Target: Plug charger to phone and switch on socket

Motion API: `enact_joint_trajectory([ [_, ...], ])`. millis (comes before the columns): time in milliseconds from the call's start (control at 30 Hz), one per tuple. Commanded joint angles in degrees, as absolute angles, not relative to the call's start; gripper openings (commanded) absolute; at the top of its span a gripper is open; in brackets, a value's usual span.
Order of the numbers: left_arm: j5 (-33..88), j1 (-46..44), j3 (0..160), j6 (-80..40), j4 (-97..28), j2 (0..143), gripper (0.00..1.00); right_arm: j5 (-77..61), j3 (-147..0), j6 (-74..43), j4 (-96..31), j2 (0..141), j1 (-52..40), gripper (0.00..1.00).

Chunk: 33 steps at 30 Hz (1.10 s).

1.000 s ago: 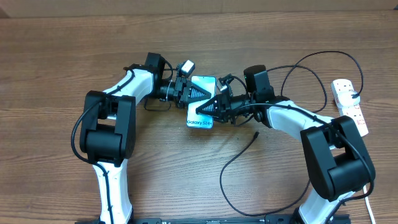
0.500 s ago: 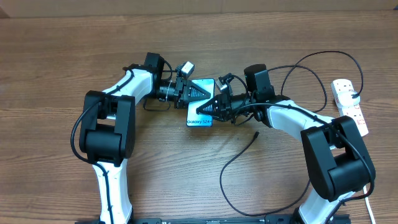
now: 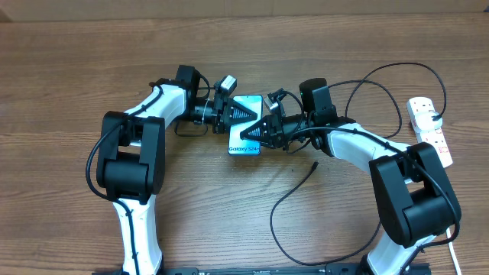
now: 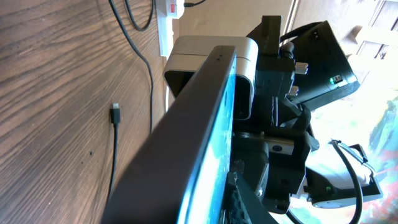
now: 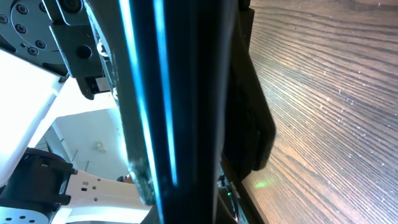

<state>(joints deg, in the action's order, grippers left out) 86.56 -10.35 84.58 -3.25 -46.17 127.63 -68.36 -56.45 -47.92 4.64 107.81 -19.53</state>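
The phone (image 3: pixel 244 148) is held tilted above the table's middle, its "Galaxy S24" screen facing up. My left gripper (image 3: pixel 240 114) is shut on its left side, and my right gripper (image 3: pixel 250 133) is shut on its right side. The phone's dark edge fills the left wrist view (image 4: pixel 199 130) and the right wrist view (image 5: pixel 186 93). The charger cable (image 3: pixel 286 200) loops over the table at the right, its plug tip (image 3: pixel 315 164) lying loose, apart from the phone. The tip also shows in the left wrist view (image 4: pixel 115 114). The socket (image 3: pixel 430 131) lies at the far right with a black plug in it.
The charger cable arcs behind my right arm towards the socket (image 3: pixel 397 72). The socket's white cord (image 3: pixel 456 256) runs down the right edge. A cardboard wall (image 3: pixel 244 6) lines the table's far edge.
The phone and both grippers have barely moved. The charger cable and socket have not moved.
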Motion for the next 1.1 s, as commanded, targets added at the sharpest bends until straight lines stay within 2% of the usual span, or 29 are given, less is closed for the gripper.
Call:
enact_joint_trajectory([
  [0,85.71,-10.90,84.90,-2.15,-47.33,127.22,0.16,-63.86,-57.01,-49.74,5.30,106.83,-19.42,0.04],
  [167,87.29,-10.90,84.90,-2.13,-47.37,127.22,0.18,-63.37,-57.01,-49.74,5.78,106.83,-19.42,0.04],
  [267,87.07,-10.92,84.90,-2.15,-47.40,127.22,0.06,-62.08,-57.01,-49.76,5.74,106.83,-19.42,0.04],
  [400,86.76,-10.92,84.90,-2.13,-47.31,127.22,0.04,-61.08,-57.01,-49.69,5.74,106.83,-19.42,0.04],
  [433,86.54,-10.92,84.90,-2.13,-47.31,127.22,0.04,-61.10,-57.01,-49.56,5.74,106.83,-19.42,0.09],
  [467,86.08,-10.87,84.90,-2.13,-47.31,127.22,0.04,-61.10,-57.01,-49.50,5.74,106.83,-19.42,0.25],
  [500,84.71,-10.79,84.90,-2.17,-47.31,127.22,0.04,-61.47,-57.01,-49.50,5.74,106.83,-19.40,0.49],
  [533,83.33,-10.72,84.90,-2.15,-47.31,127.22,0.04,-61.87,-57.01,-49.52,5.74,106.83,-19.35,0.61],
  [667,75.68,-10.22,84.90,-4.58,-47.37,127.22,0.04,-62.61,-57.04,-49.50,5.69,106.78,-18.57,0.84],
  [733,73.54,-10.13,84.90,-6.39,-47.33,127.22,0.04,-62.63,-57.04,-49.50,5.63,106.63,-17.85,0.90],
  [900,72.38,-9.74,84.90,-8.01,-47.35,127.22,0.04,-62.33,-57.10,-47.62,1.10,104.62,-14.92,0.96],
  [1067,66.87,-8.97,84.90,-13.91,-47.31,127.22,0.04,-53.76,-57.84,-40.18,-16.47,97.56,-10.96,0.96],
])
